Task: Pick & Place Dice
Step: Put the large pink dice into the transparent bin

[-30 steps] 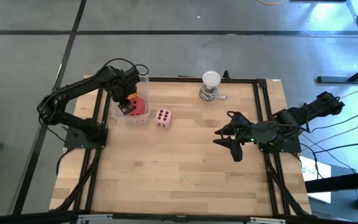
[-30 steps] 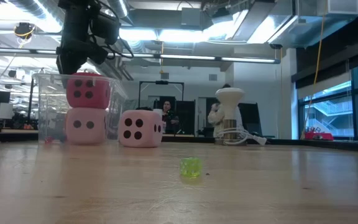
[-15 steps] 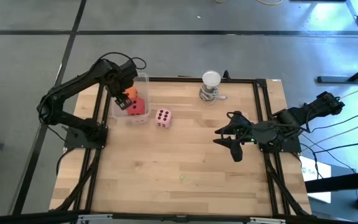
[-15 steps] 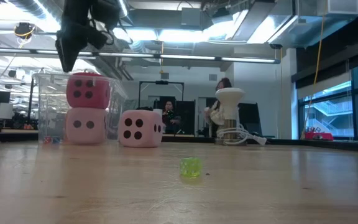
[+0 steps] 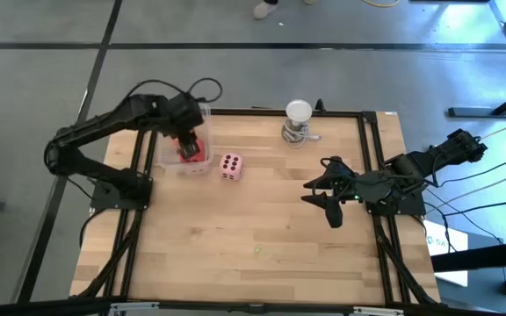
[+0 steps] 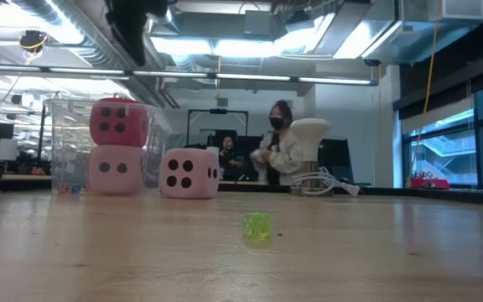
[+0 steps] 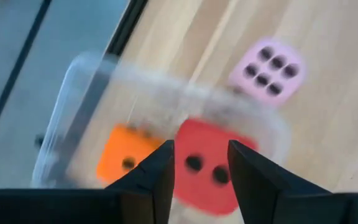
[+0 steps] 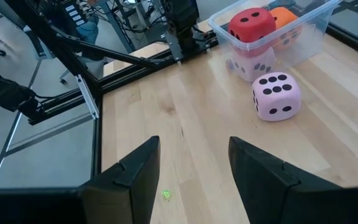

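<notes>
Pink die (image 5: 229, 166) alone on worktop, right of bin (image 5: 202, 115) | left claw (image 5: 185, 140) nearer, spread, empty | right claw (image 8: 190, 163) far right, spread

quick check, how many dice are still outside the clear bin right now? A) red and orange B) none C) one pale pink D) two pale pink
C: one pale pink die sits on the table beside the clear bin, while the red die, the orange die and the other pale pink die are inside it.
</notes>
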